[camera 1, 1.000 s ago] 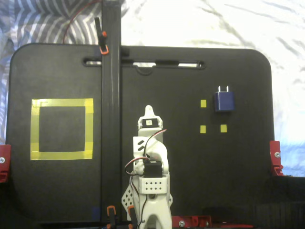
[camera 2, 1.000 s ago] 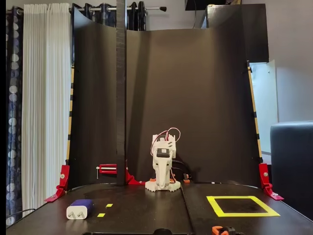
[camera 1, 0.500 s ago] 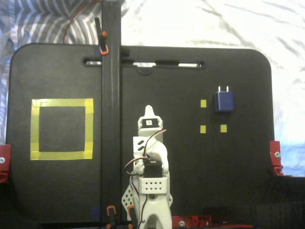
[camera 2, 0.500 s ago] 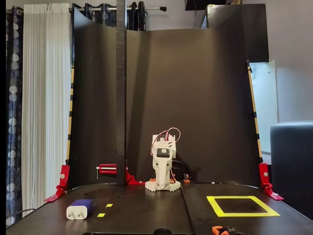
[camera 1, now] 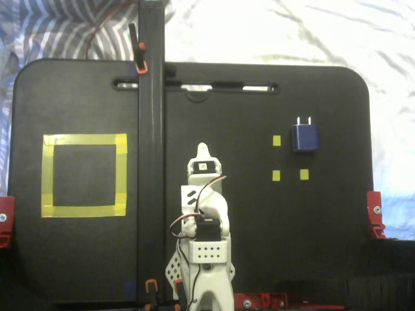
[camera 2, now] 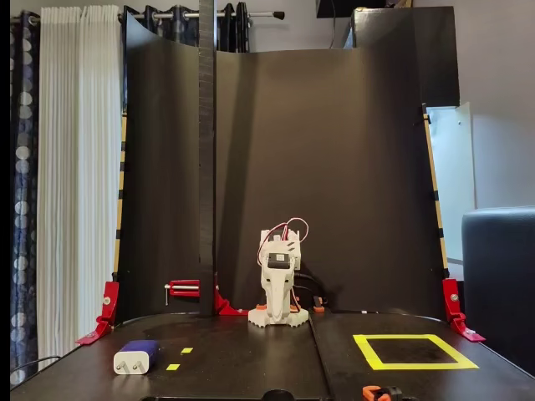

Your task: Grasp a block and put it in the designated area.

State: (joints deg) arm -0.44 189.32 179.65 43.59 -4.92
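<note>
The dark navy block, with two silvery prongs pointing to the far edge, lies on the black board at the right in a fixed view. It sits at the front left in the other fixed view. The designated area, a large yellow tape square, is on the left of the board and shows at the front right from the other side. It is empty. My gripper is folded at the arm's base, shut and empty, midway between block and square, far from both. It also shows pointing forward at a slant.
Small yellow markers lie around the block. A black flat bar lies between my arm and the yellow square. Red clamps grip the board's edges. A tall black backdrop stands behind my arm.
</note>
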